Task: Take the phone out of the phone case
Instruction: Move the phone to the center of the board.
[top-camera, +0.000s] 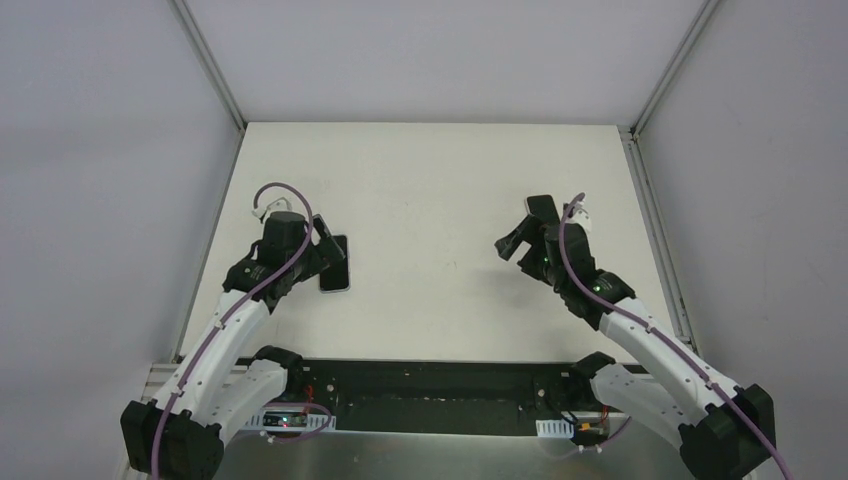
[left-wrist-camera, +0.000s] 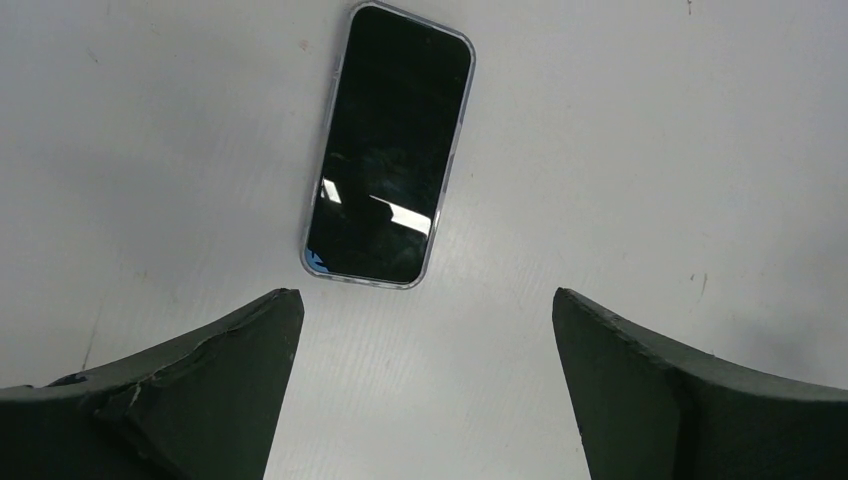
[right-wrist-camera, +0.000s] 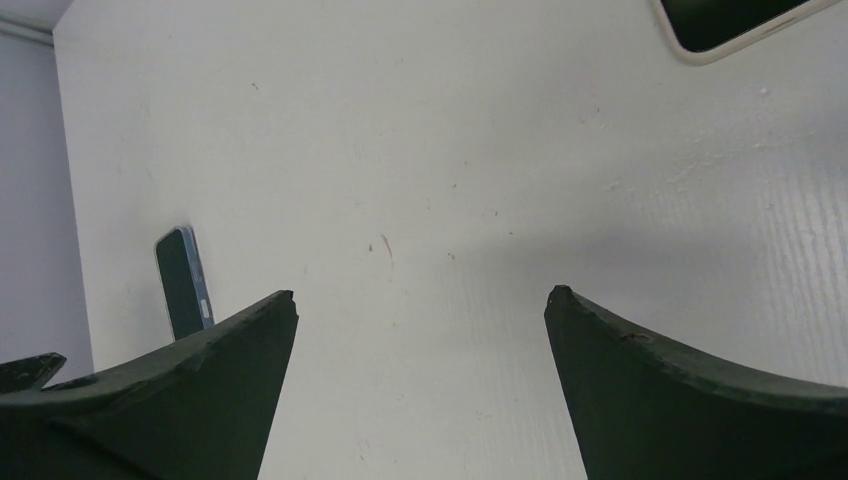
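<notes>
A phone (left-wrist-camera: 388, 150) with a dark screen lies face up in a clear case on the white table, with a bit of blue showing at its near corner. My left gripper (left-wrist-camera: 425, 300) is open and empty, hovering just short of the phone's near end. From above, the phone (top-camera: 338, 272) lies partly under the left gripper (top-camera: 322, 250). My right gripper (top-camera: 520, 235) is open and empty over the table's right half. In the right wrist view (right-wrist-camera: 420, 295) the phone (right-wrist-camera: 183, 283) shows far off at the left.
A dark, pale-rimmed flat object (right-wrist-camera: 740, 25) is cut off at the top right of the right wrist view; I cannot tell what it is. Grey walls enclose the white table (top-camera: 430, 180) on three sides.
</notes>
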